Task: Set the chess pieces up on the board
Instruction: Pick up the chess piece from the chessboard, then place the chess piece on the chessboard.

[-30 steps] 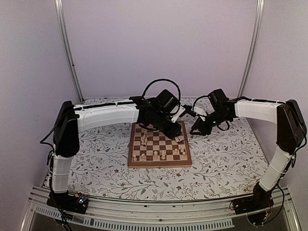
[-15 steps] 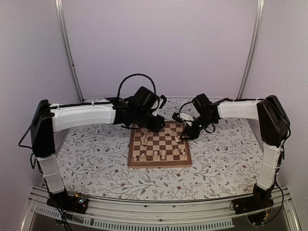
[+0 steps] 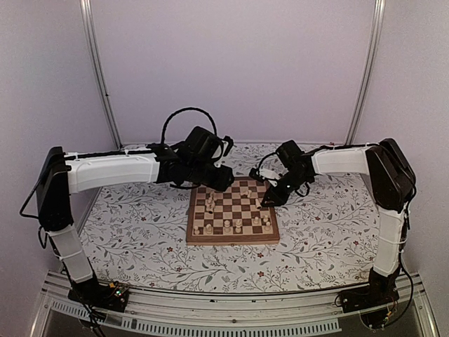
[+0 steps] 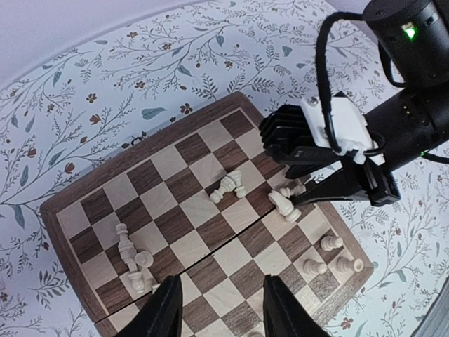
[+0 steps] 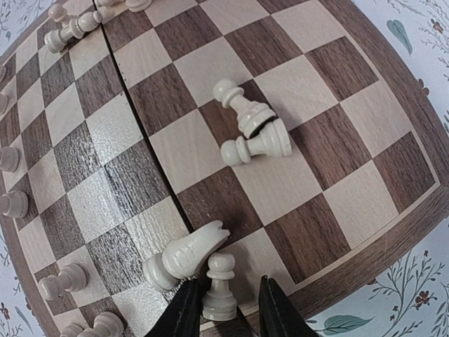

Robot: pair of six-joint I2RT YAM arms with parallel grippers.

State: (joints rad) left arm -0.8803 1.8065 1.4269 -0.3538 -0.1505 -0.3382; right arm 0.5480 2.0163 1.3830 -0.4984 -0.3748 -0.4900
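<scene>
The right gripper (image 5: 226, 284) sat low at the right edge of the board (image 5: 382, 235), toward its far side. Its jaws were partly open and straddled a fallen pawn (image 5: 220, 289); one finger looked to touch the pawn's base and the other stood just clear, so no firm hold showed. The pawn lay on the outermost file, just inside the brown border, and a knight (image 5: 184, 256) lay on its side just beside it. Two fallen pieces (image 5: 251, 130) lay touching each other nearer the board's middle, with bare squares between them and the pawn. The left gripper (image 4: 222, 281) hovered above the far-left part of the board, jaws partly open and empty, apart from the right gripper. A small cluster (image 3: 209, 203) of mostly fallen pieces lay by the left edge, and a row (image 3: 238, 226) stood along the near edge, some leaning close together. Most of the middle squares were bare, and the cover (image 3: 140, 232) lay open to the left, right and near side of the board
</scene>
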